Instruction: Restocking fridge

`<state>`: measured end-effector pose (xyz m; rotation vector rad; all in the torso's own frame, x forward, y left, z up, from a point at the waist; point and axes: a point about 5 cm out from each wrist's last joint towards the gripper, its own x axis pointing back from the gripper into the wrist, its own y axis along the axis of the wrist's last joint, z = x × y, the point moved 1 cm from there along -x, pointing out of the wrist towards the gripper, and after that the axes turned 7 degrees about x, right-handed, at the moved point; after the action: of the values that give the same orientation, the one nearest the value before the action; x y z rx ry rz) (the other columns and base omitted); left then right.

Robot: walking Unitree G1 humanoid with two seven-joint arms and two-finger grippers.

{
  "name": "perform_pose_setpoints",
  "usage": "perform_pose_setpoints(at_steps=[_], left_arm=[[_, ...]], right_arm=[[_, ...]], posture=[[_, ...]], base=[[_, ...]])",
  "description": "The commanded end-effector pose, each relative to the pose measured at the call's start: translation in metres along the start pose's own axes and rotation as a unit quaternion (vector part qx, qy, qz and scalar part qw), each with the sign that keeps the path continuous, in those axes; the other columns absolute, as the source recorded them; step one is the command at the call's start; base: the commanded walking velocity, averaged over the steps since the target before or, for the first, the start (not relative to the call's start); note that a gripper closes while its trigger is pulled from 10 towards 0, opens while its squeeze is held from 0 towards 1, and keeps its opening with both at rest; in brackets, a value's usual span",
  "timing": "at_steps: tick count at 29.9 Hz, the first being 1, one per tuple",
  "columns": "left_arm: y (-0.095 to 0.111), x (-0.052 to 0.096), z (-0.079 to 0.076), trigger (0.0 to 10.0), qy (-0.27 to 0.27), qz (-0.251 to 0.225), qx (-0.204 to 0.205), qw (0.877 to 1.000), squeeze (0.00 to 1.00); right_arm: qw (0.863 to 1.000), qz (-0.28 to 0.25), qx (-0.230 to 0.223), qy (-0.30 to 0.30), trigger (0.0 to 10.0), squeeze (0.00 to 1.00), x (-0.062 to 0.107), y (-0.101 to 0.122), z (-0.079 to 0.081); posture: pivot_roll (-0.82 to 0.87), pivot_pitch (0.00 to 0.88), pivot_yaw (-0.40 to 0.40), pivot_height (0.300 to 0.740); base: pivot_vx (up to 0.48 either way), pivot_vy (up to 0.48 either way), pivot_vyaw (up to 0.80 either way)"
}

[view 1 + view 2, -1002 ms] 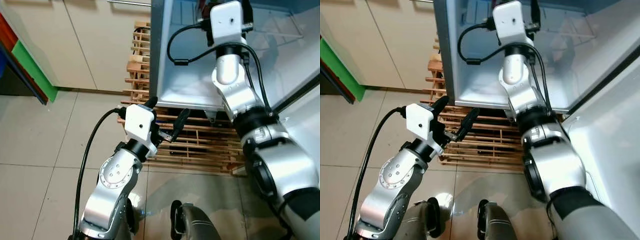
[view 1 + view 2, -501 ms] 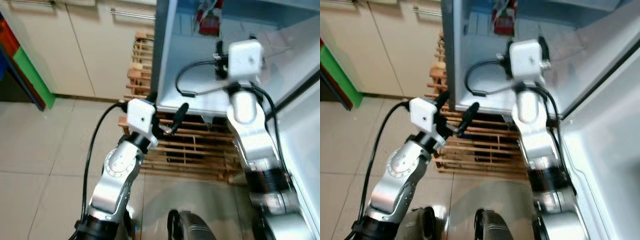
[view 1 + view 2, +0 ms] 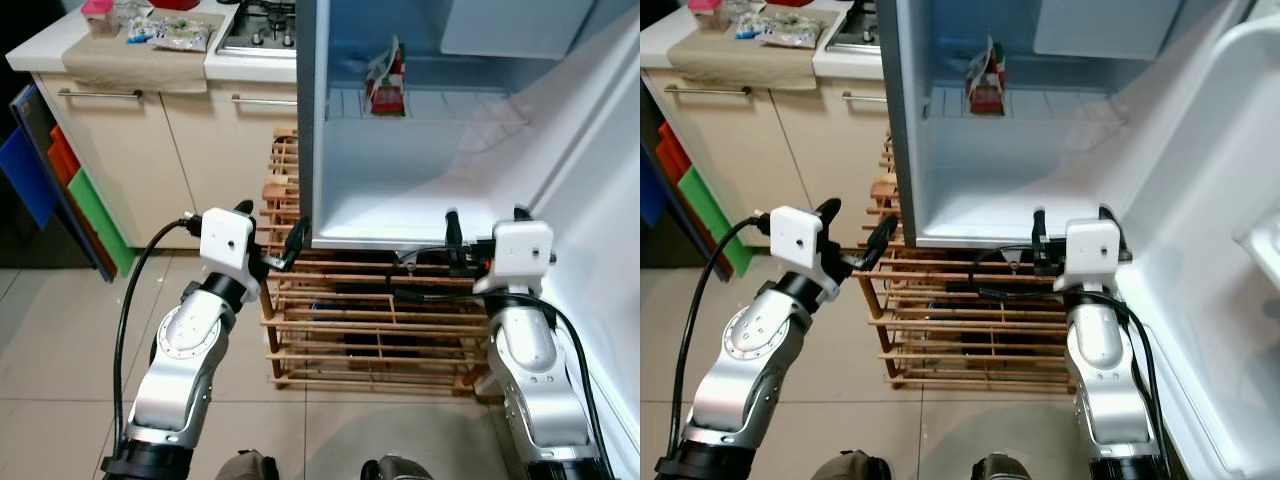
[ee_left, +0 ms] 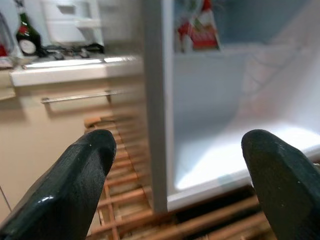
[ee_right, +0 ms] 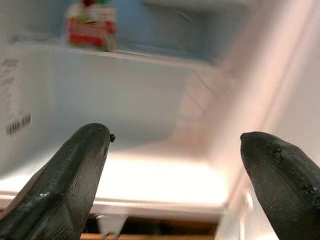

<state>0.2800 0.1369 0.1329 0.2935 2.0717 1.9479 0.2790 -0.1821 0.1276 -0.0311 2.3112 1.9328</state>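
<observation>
Both my pincers gape empty, left pincer (image 3: 268, 235) and right pincer (image 3: 482, 235), level with the fridge (image 3: 400, 190) floor. Red packet (image 3: 386, 85) stands upright on the wire shelf (image 3: 450, 105), above and beyond; right pincer nearer.

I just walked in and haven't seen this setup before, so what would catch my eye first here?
The open fridge, bright and nearly bare, with one red packet on its upper shelf. Both robot arms are raised before it, the left gripper open by the fridge's left edge and the right gripper open at its bottom lip. Below the fridge stands a wooden slatted rack.
</observation>
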Motion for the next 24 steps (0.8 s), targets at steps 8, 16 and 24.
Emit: perform_pose_setpoints(at_steps=[8,16,24], left_arm=[[-0.024,0.003,0.014,10.0,0.068,0.042,0.015,0.997,0.00],[-0.024,0.002,0.008,10.0,0.076,0.033,0.032,0.996,0.00],[-0.019,-0.009,0.007,10.0,0.080,0.015,0.045,0.996,0.00]], right_arm=[[0.998,0.058,-0.011,-0.015,10.0,1.00,0.019,-0.029,-0.025],[0.994,0.103,0.046,0.003,10.0,0.00,0.027,-0.046,-0.032],[0.992,0.109,0.060,0.000,10.0,0.00,0.019,-0.049,-0.035]], posture=[[-0.12,0.000,0.031,0.732],[-0.14,0.000,0.014,0.732],[-0.14,0.000,-0.010,0.732]], base=[[0.000,0.000,0.00],[0.000,0.000,0.00],[-0.271,-0.229,0.00]])
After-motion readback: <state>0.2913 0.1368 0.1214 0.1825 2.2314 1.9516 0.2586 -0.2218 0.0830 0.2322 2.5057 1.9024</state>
